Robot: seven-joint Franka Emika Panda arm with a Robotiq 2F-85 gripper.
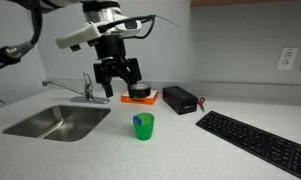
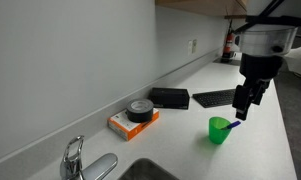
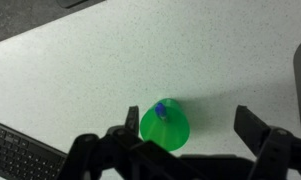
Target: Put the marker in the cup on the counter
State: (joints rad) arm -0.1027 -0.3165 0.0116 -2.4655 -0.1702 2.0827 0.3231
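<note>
Speckled off-white worktop (image 1: 180, 140) with an inset steel sink (image 1: 55, 122) fills an exterior view. The green cup (image 1: 142, 127) stands near the sink's corner with the blue marker (image 1: 138, 120) showing inside it. My pincer (image 1: 115, 88) hangs above the cup, spread wide and holding nothing.

In an exterior view along the worktop, the marker (image 2: 233, 125) leans out over the cup's (image 2: 220, 132) rim, just below my pincer (image 2: 245, 112).

My wrist view looks down into the cup (image 3: 165, 128). The marker (image 3: 161, 109) sits within it, and my fingers (image 3: 252, 128) are on either side of the cup, touching neither. I judge the placing done, with only backing away left.
</note>
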